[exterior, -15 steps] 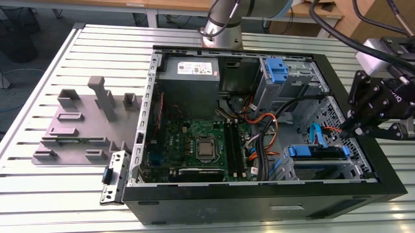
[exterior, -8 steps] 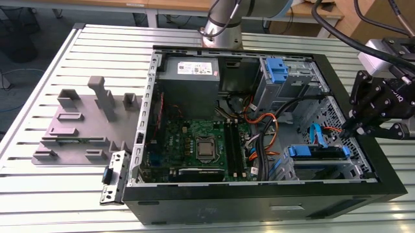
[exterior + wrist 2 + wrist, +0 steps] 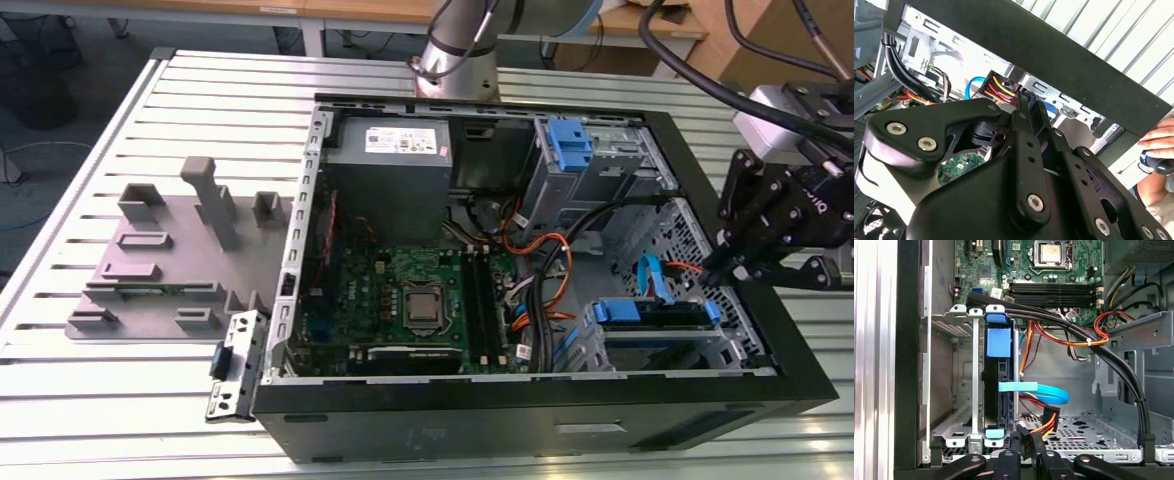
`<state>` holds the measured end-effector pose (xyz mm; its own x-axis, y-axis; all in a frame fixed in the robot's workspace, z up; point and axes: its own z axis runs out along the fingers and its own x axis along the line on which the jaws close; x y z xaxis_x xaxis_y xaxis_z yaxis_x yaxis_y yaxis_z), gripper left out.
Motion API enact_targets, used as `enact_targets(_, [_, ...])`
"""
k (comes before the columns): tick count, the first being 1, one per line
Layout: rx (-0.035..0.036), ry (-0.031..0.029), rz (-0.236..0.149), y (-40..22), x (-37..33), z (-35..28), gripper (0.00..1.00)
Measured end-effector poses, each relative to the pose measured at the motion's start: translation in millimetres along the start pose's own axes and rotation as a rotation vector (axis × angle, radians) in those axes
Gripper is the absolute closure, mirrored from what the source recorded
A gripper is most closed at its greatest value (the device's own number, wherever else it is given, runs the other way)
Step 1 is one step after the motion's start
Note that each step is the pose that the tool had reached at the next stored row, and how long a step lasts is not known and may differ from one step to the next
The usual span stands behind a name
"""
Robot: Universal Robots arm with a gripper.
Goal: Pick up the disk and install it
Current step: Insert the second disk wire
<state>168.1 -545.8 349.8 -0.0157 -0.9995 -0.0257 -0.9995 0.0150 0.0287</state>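
The disk (image 3: pixel 999 390) stands on edge inside the metal drive cage (image 3: pixel 961 390), blue rail pieces at both its ends. In the exterior view the disk (image 3: pixel 650 312) sits in the cage at the case's near corner, on the exterior view's right. My black gripper (image 3: pixel 741 272) hangs over the case's wall just beyond that cage. In both wrist views the fingertips (image 3: pixel 1026 440) are slightly open with nothing between them, a little apart from the disk's end. The gripper (image 3: pixel 1029 107) points at a bundle of red, yellow and orange wires (image 3: pixel 999 87).
A blue flat cable (image 3: pixel 1046 392) and a black power connector (image 3: pixel 1049 416) lie beside the disk. Thick black cables (image 3: pixel 1114 365) cross the case. The motherboard (image 3: pixel 400 290), grey power-supply box (image 3: pixel 394 140) and upright blue latch (image 3: pixel 567 145) are inside. A person's hand (image 3: pixel 1159 142) rests outside the case wall.
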Motion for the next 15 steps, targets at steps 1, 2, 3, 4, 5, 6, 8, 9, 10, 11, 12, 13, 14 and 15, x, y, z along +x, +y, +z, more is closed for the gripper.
enact_targets(1, [0.0,0.002,0.0,0.1,0.0,0.8,0.76])
enact_targets(2, [0.0,0.0039,0.0,0.3,0.0,1.7,0.76])
enact_targets(3, [0.0001,0.0057,0.0,0.6,0.1,2.4,0.76])
enact_targets(4, [0.0001,0.0078,0.0,1.0,0.1,3.0,0.76])
enact_targets(5, [0.0001,0.0101,0.0,1.5,0.2,3.6,0.76])
enact_targets(6, [0.0002,0.0127,0.0,2.3,0.1,3.9,0.76])
enact_targets(8, [0.0002,0.0177,-0.003,4.3,0.2,4.6,0.76])
enact_targets(9, [0.0002,0.0199,-0.005,5.5,0.2,4.9,0.76])
enact_targets(10, [0.0002,0.0223,-0.007,6.9,0.3,5.2,0.76])
enact_targets(11, [0.0002,0.0251,-0.01,8.3,0.3,5.4,0.76])
enact_targets(12, [0.0002,0.0283,-0.013,9.5,0.3,5.7,0.76])
enact_targets(13, [0.0002,0.0316,-0.016,10.7,0.3,5.9,0.76])
enact_targets(14, [0.0002,0.0347,-0.019,11.8,0.3,6.1,0.76])
enact_targets(15, [0.0002,0.038,-0.022,12.9,0.4,6.3,0.76])
